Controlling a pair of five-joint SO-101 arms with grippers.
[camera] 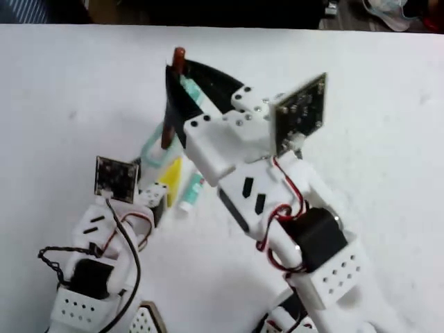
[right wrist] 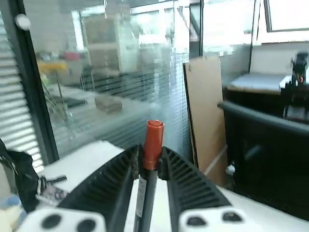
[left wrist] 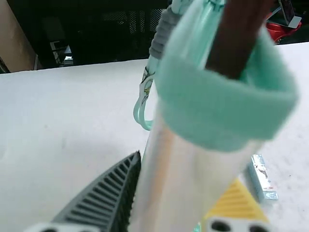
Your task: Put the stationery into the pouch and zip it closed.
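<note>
Pouch (left wrist: 227,106) pinched in my left gripper (left wrist: 186,186), right gripper (right wrist: 149,154) clamped on pen (right wrist: 153,137) at its mouth, so I'd lower, then release.

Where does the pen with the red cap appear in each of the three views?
High view: the pen stands upright, above and left of the picture's centre.
Left wrist view: the pen is the brown shaft going into the mint rim of the pouch.
Right wrist view: the pen is clamped in the right gripper, cap up.
Shared landmark: the pouch, at the pen's lower end.
</note>
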